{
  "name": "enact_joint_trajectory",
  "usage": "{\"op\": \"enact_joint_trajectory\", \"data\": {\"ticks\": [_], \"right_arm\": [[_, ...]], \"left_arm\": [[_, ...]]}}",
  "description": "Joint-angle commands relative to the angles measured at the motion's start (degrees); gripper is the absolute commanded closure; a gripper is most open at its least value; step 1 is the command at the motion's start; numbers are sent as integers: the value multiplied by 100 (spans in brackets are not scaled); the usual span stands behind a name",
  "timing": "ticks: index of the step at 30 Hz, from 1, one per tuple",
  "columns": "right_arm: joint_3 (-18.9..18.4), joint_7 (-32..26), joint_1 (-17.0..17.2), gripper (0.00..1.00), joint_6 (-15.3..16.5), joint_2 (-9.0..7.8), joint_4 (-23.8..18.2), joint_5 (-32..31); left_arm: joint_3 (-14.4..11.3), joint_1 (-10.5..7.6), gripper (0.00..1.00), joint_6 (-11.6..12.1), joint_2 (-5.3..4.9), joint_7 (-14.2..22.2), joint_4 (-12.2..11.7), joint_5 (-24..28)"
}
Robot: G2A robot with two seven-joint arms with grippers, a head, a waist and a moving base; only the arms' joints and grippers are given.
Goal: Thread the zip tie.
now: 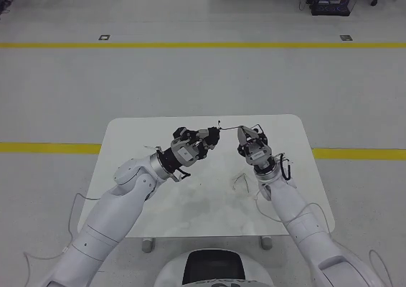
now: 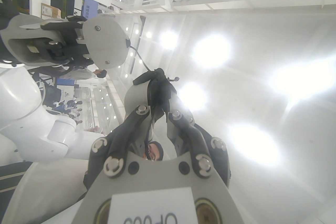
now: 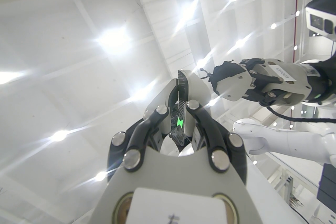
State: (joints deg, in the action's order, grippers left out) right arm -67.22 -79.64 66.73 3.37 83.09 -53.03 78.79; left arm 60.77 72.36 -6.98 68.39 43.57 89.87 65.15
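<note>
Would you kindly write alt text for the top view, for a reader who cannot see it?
The left gripper and right gripper, close together above a white table, hold a thin black zip tie strung between their fingertips.

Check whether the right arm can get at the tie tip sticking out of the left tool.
Likely yes: nothing lies between the right tool and the left tool, and the tip pokes free. But the right tool looks shut on the tie itself.
</note>
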Motion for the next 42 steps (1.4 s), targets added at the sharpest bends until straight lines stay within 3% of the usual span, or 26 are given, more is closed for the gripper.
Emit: {"op": "enact_joint_trajectory", "data": {"ticks": [1,42], "right_arm": [[-15,0,3,100,-1,-4,-3,-2],[-260,0,116,100,-27,-106,-96,-77]], "left_arm": [[0,0,100,0,0,0,0,0],[0,0,100,0,0,0,0,0]]}}
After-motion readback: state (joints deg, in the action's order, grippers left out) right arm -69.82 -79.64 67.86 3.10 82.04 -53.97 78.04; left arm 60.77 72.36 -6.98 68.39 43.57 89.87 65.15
